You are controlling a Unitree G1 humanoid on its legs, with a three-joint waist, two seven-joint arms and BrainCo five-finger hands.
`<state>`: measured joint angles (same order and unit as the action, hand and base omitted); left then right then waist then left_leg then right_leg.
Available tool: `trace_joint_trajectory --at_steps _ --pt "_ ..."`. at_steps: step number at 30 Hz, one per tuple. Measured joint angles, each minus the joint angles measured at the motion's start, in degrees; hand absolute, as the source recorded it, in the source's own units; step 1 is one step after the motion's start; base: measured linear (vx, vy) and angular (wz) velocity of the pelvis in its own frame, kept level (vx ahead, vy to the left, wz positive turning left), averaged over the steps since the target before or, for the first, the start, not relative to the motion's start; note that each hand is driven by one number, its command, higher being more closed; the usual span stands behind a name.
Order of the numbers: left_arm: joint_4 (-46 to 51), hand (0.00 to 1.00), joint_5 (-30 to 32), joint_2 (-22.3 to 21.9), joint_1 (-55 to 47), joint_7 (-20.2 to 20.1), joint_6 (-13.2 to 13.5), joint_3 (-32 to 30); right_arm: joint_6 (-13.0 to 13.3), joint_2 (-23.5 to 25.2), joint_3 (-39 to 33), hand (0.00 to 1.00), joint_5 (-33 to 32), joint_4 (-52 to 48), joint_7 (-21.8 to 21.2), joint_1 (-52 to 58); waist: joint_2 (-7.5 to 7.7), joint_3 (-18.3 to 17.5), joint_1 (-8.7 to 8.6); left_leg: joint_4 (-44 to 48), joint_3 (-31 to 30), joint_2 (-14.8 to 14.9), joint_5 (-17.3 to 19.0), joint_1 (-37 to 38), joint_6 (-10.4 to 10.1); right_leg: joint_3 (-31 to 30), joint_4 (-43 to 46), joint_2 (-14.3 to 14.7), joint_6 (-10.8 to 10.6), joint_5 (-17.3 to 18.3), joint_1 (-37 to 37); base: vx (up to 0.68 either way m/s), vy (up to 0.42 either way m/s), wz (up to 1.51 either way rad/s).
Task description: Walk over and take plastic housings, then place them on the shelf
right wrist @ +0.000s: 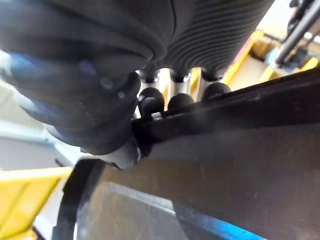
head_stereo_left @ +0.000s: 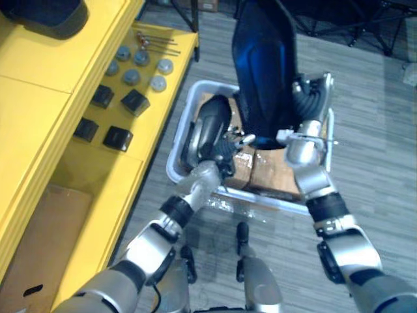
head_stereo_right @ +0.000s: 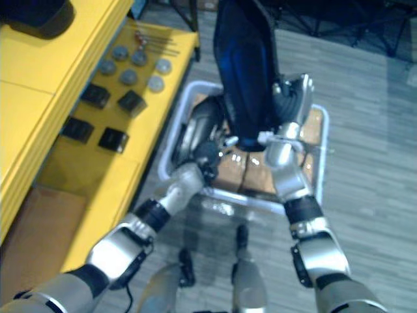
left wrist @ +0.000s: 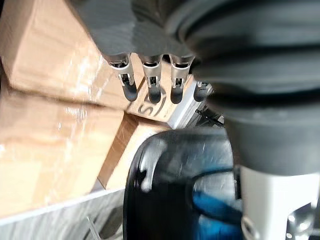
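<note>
Two pieces matter here: the tall glossy black plastic housing point(head_stereo_left: 264, 72), raised upright above the pale grey plastic bin point(head_stereo_left: 177, 160) on the floor, and a rounded black plastic housing point(head_stereo_left: 207, 127) lying in the bin's left end beside brown cardboard boxes point(head_stereo_left: 270, 173). The step in hand looks like the lift-out of the tall panel. Doing it well means bringing its lower edge clear of the bin rim and the boxes before any turn toward the yellow metal shelf point(head_stereo_left: 39, 111) on the robot's left. The panel should stay upright so its weight does not lever against a one-edge grip, and a second support low on it would steady the carry. The right hand point(head_stereo_left: 311, 98) is closed on the panel's right edge: in its wrist view the dark fingertips point(right wrist: 180, 100) press one face just past the rim, and the thumb seems to bear on the other, a pinch. The left hand point(head_stereo_left: 223, 155) sits low over the bin between the two housings, its fingers point(left wrist: 152, 87) nearly straight above a box and gripping nothing. Whether its palm touches the tall panel's foot I cannot tell.
</note>
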<state>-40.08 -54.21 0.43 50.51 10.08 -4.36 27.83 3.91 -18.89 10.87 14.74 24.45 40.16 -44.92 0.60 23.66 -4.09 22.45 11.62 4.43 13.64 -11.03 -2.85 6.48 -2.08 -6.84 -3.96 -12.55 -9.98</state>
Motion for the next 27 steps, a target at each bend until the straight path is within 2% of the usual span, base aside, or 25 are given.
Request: trace_joint_trajectory --at_steps 3,11,15,18,23,27 --pt "-0.7 0.00 0.0 -1.4 0.2 1.0 0.9 0.1 0.2 1.3 1.2 1.00 0.0 0.0 0.0 0.0 0.00 0.0 -0.04 0.0 0.0 0.0 0.0 0.0 0.0 -0.1 0.0 0.0 0.0 0.0 0.0 -0.01 -0.002 0.00" --pt "-1.7 0.00 -1.8 -1.4 1.2 2.7 3.8 0.7 1.2 1.6 2.3 1.00 -0.6 0.0 0.0 -0.2 0.00 0.0 -0.14 0.0 0.1 0.1 0.0 -0.1 0.1 -0.2 -0.2 0.0 0.0 -0.1 0.0 0.00 0.000 0.00" --pt "-1.6 0.00 -2.2 -1.4 1.4 2.7 6.7 0.7 1.2 1.7 2.8 1.00 -1.0 0.0 0.0 -0.4 0.00 0.2 -0.37 -0.2 0.2 0.1 0.0 0.0 0.1 -0.2 -0.3 0.0 0.0 -0.1 -0.1 0.00 0.000 0.00" --pt "-1.6 0.00 -2.2 -1.4 1.9 2.8 9.0 0.5 1.4 1.7 3.1 1.00 -1.1 -0.8 0.1 -0.8 -0.05 1.6 -0.79 -0.2 0.2 0.0 0.0 0.0 0.1 -0.2 -0.3 -0.1 -0.1 -0.2 0.0 0.00 0.000 0.00" --pt "-1.3 0.00 -2.1 -1.3 1.9 4.5 12.0 0.5 1.5 1.8 4.8 1.00 -1.1 -1.0 0.2 -0.8 -0.12 2.1 -1.43 -0.7 0.2 0.0 0.0 0.2 0.1 -0.2 -0.4 -0.1 -0.1 -0.2 -0.1 0.00 0.000 0.00" --pt "-0.9 0.00 -2.1 -1.3 1.9 5.0 12.5 0.5 2.2 1.9 5.1 1.00 -1.2 -1.0 0.5 -0.1 -0.12 2.1 -1.39 -1.2 0.7 -0.1 0.0 0.8 0.1 -0.5 -0.4 -0.1 -0.1 -0.2 0.1 0.01 0.002 -0.05"
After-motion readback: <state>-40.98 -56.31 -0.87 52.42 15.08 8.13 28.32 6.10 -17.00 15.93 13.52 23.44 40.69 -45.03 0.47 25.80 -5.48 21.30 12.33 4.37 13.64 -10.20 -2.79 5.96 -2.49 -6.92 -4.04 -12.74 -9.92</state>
